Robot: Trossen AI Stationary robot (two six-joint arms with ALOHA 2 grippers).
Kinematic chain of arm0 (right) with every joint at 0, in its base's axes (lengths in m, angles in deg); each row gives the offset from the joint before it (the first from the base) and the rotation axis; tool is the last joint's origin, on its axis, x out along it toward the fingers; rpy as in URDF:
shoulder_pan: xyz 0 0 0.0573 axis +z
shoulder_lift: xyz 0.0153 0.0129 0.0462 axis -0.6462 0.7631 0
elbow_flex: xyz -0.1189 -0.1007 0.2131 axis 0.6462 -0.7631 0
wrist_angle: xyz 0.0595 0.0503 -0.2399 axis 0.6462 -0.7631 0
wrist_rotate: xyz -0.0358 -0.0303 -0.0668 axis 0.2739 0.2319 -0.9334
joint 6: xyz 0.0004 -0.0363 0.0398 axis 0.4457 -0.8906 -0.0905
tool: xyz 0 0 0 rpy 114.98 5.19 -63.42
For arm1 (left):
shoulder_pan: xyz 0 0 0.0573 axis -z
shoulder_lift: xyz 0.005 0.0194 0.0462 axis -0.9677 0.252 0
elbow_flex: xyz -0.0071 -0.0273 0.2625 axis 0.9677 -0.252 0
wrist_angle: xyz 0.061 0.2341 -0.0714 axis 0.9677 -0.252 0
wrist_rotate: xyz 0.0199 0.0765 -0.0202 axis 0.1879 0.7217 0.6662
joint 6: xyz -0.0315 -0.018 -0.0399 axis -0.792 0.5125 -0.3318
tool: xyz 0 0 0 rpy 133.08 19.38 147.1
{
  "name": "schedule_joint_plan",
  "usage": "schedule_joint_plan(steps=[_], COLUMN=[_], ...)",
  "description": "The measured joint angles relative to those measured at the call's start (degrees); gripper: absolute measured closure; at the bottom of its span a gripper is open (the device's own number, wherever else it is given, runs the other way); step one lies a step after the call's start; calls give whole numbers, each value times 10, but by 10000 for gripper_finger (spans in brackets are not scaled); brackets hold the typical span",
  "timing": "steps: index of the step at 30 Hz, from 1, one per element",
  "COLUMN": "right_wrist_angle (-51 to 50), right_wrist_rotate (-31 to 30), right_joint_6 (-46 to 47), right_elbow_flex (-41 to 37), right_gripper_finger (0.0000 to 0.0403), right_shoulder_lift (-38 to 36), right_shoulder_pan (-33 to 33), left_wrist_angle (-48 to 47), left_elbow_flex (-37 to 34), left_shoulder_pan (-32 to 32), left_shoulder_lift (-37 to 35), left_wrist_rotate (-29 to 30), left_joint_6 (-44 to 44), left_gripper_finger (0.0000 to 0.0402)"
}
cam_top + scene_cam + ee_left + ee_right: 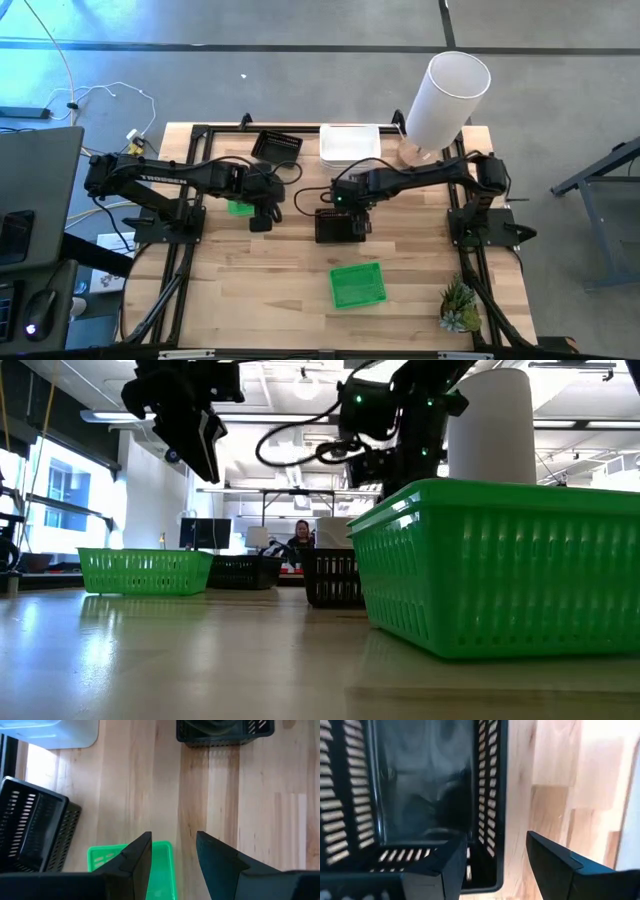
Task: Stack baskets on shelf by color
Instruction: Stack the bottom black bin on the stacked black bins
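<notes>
— Where are we hovering?
— Our right gripper (352, 212) is hanging spread open over the black basket (338, 226) mid-table, one finger inside its wall. Our left gripper (262, 215) is gaping, empty, above a green basket (239, 208).

From above, the left arm covers most of a green basket (239, 208), and the right arm hides part of a black basket (336, 229). At table height, the nearest green basket (500, 565) runs off the right edge.
</notes>
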Motion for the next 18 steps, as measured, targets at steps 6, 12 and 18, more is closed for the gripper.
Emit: schedule_joint_plan(steps=[6,12,18], right_wrist_angle=[1,2,3], right_wrist_rotate=[0,10,13], right_joint_6=[8,16,16], right_elbow_flex=[-3,-3,-3], right_gripper_finger=[234,327,392], right_shoulder_lift=[18,20,20], right_shoulder_pan=[0,0,0], left_wrist_angle=[-1,-1,-1], left_elbow_flex=[0,0,0], left_shoulder_pan=[0,0,0], left_shoulder_lift=[0,0,0], left_wrist_rotate=[12,14,37], left_joint_6=[0,0,0], left_gripper_finger=[261,261,261])
